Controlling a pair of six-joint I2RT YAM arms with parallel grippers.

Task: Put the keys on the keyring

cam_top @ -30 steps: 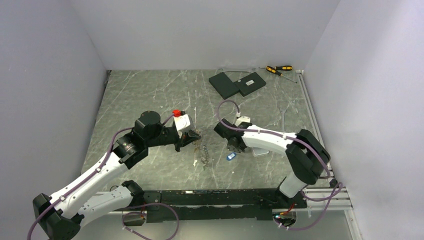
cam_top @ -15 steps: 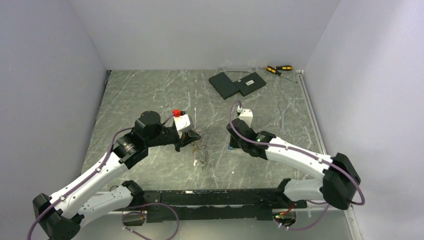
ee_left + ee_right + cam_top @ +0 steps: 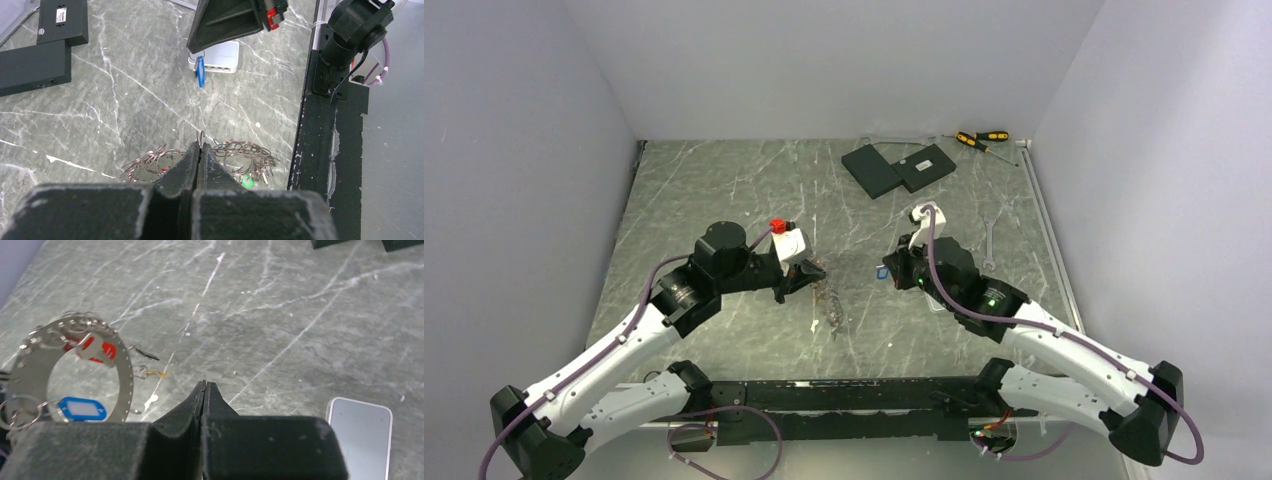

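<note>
A: Where are the two grippers?
B: Both are well above a grey marbled table (image 3: 724, 190), facing each other. The left gripper (image 3: 200, 147) is closed, pinching a thin wire loop of the keyring (image 3: 124, 372). The grey keys (image 3: 240, 152) fan over the table just under its tips.
A: And the right one?
B: The right gripper (image 3: 205, 387) is clamped too. In the left wrist view a blue key (image 3: 200, 74) dangles from its tips, off the table, near a pale slab (image 3: 360, 435).
A: Is it touching the ring?
B: No, it is near but apart. A red tag (image 3: 95, 347) and a blue tag (image 3: 80, 408) hang on the ring.
</note>
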